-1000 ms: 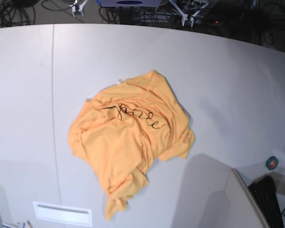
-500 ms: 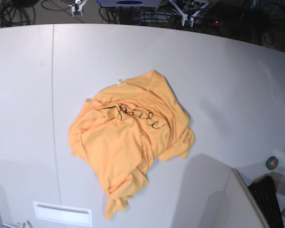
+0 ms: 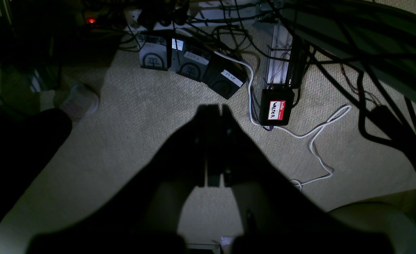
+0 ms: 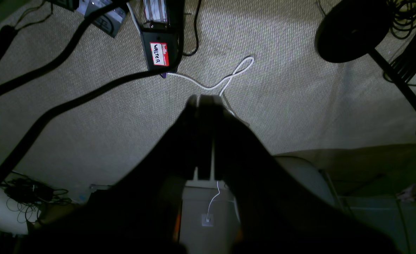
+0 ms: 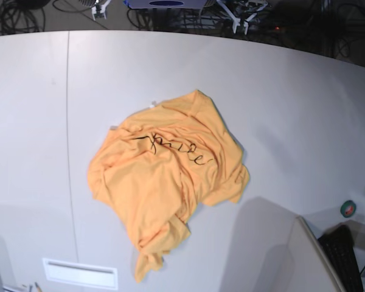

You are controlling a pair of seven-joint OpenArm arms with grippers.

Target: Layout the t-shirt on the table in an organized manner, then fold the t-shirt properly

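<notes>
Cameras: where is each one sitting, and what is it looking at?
Base: high above the table, looking down at the crumpled t-shirt; no arm shows.
Left wrist: on the left arm, off the table, looking down at carpet and cables; the shut left hand shows dark.
Right wrist: the same on the right arm; the shut right hand shows.
Shared: both wrist views show the black box with the red name tag.

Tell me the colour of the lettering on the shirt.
Black, thin cursive on the light orange shirt; base view shows it best.
</notes>
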